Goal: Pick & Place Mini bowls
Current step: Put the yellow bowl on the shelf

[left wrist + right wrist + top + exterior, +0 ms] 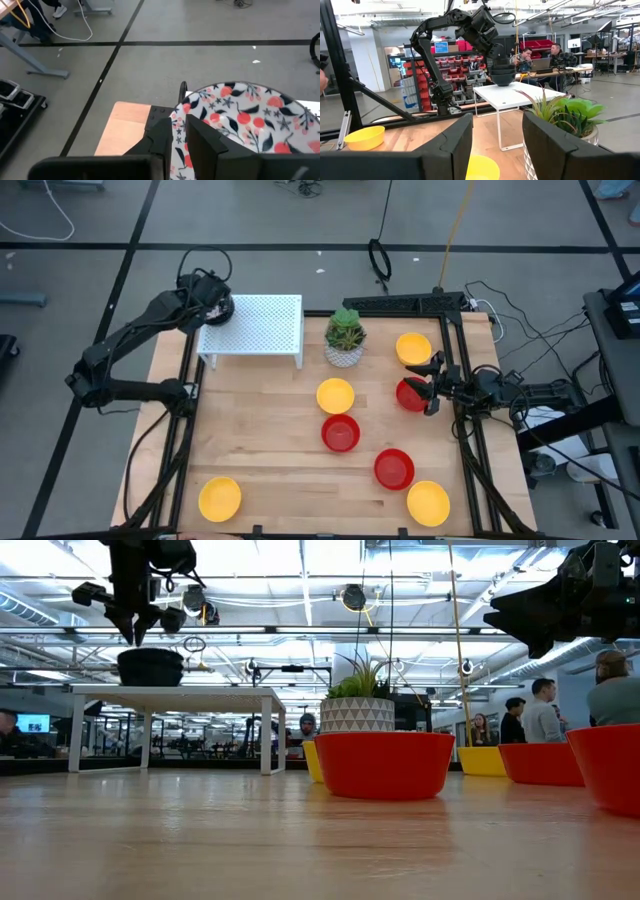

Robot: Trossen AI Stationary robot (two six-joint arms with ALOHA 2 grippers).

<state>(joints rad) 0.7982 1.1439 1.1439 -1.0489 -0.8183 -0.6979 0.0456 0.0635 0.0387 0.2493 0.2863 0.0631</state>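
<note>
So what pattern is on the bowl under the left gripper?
White bowl with red berries and dark leaves and stars; clearest in the left wrist view.

Overhead and table-level cameras share the white rack [251, 328].

Four plain yellow bowls show in the top-down picture: one at lower left [219, 498], one at lower right [428, 502], one at centre [335, 395] and one at upper right [413, 348]; three plain red bowls lie among them, at centre [340, 433], lower right [394, 468] and right [410, 395]. The bowl [240, 125] at lower right of the left wrist picture is white, thickly patterned with red berries, dark leaves and stars. The small table [254, 326] at upper left is white and perforated, the plant [345, 330] is green in a white pot with a grey triangle pattern, the tabletop [270, 450] is pale wood, and both arms are dark.
</note>
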